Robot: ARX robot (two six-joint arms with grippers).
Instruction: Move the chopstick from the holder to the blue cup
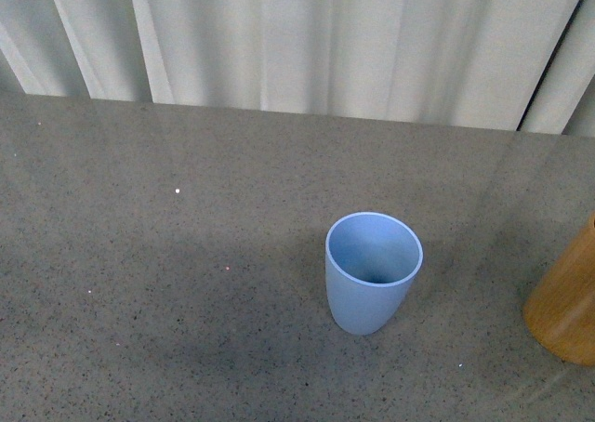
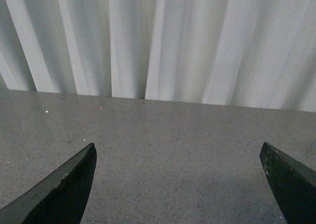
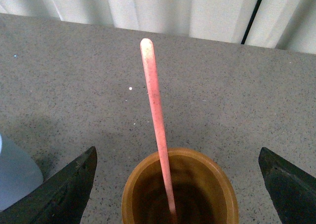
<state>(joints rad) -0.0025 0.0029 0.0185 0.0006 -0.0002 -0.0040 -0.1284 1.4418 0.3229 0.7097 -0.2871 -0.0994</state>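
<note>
Hovering over a grey speckled stone tabletop (image 1: 139, 283) backed by a white pleated curtain (image 1: 325, 41), both grippers are spread wide and hold nothing.

The left gripper (image 2: 177, 150) has its jaws far apart over bare surface, touching nothing. The right gripper (image 3: 177, 155) is equally wide; the round orange-brown holder (image 3: 197, 156) sits between its jaws, and the thin pink chopstick (image 3: 155, 110) stands tilted inside the holder, midway between the jaws and apart from both. The light blue plastic cup (image 1: 372, 273) stands upright near the holder, to its left.
</note>
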